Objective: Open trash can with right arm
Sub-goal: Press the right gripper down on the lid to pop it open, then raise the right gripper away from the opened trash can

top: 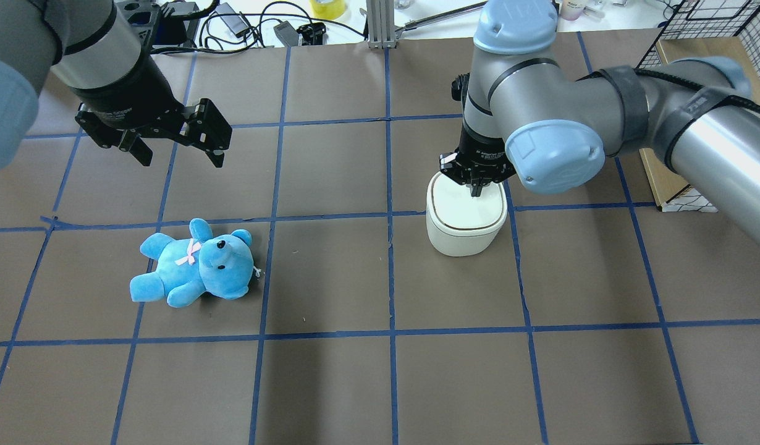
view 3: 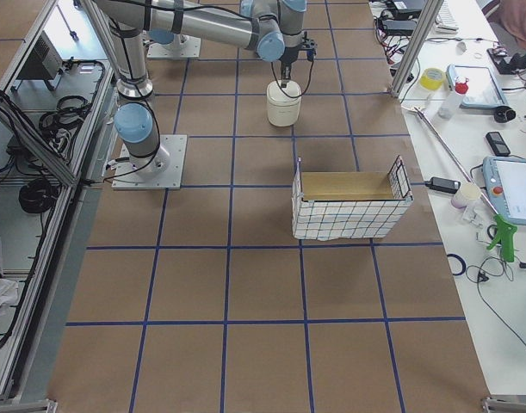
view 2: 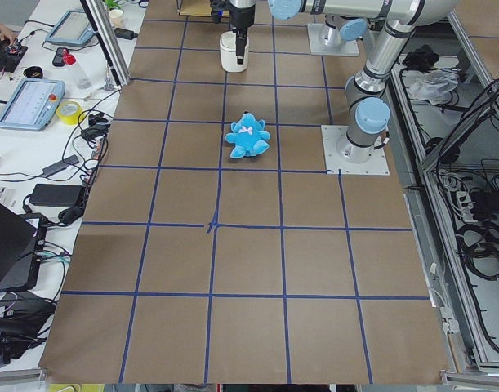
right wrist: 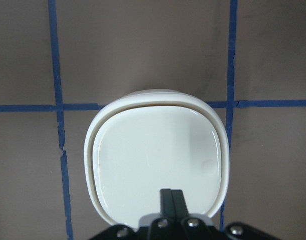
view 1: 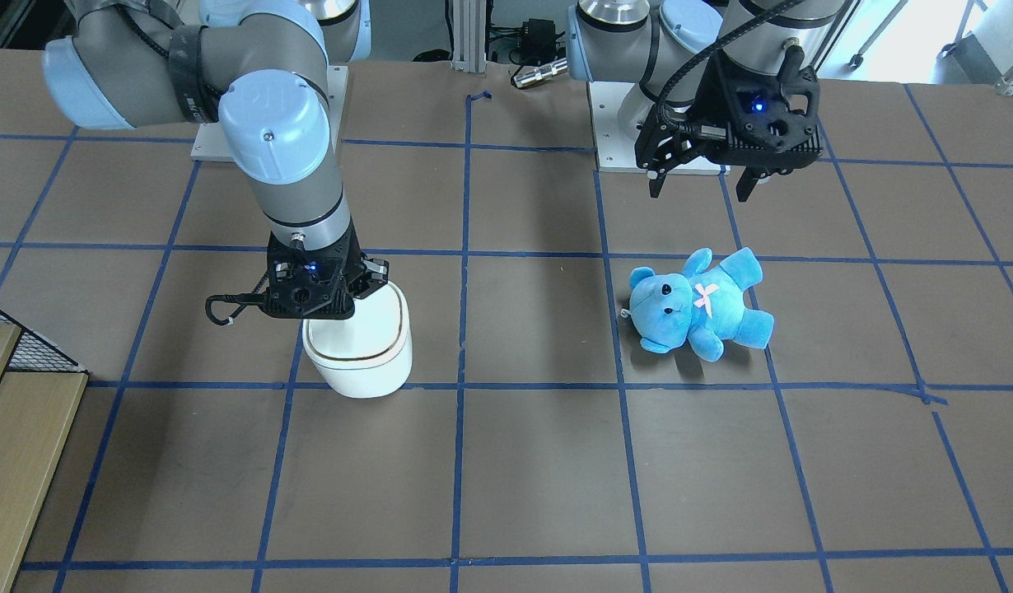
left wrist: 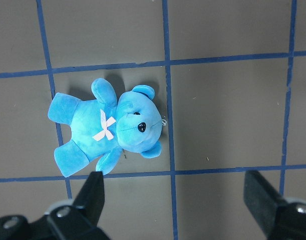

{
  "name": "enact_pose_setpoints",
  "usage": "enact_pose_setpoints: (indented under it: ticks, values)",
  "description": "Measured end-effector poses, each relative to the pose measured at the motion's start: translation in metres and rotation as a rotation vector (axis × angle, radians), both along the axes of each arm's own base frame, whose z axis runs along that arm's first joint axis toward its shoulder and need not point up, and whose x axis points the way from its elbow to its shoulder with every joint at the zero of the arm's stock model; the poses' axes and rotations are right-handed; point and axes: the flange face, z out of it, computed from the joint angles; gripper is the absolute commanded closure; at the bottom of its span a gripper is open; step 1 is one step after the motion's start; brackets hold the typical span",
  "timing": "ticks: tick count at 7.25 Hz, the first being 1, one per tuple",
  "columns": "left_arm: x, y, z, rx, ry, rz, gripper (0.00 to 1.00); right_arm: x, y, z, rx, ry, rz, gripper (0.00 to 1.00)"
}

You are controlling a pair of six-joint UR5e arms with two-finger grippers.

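— Starting at the left of the overhead view, what was there?

— The left gripper (top: 179, 153) hung at the upper left, its jaws spread wide with nothing between them. Below it, at the lower left, a blue teddy bear (top: 194, 272) lay on its back on the table (top: 380, 383).

— And the trash can?

— The trash can (top: 466, 225) stood upright just right of centre, well apart from the bear. Its lid (right wrist: 158, 155) was down, flat inside the rim.

— Where was the pincer that mattered?

— The right arm (top: 602, 105) came in from the right edge. The right gripper (right wrist: 171, 196) pointed straight down over the lid's upper edge in that view, at the bottom of the wrist view. Its fingers were pinched together into one tip and held nothing. I could not tell whether the tip touched the lid.

— Which step was that?

— I judged it the very start of opening: the tip was placed and the lid was not yet raised. The next move probably called for a short, straight press on that edge to trip the lid. It had to be gentle, so the light bin would not slide or tip.

— The counts?

— One trash can, one lid, one teddy bear, two arms and two grippers. There was also one wire basket (view 3: 349, 219), mid-frame in the right side view
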Motion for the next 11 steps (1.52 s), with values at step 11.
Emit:
enact_pose_setpoints:
  ticks: [11]
  values:
    - [0.000,0.000,0.000,0.000,0.000,0.000,0.00,-0.002,-0.002,-0.013,-0.022,-0.009,-0.005,1.00]
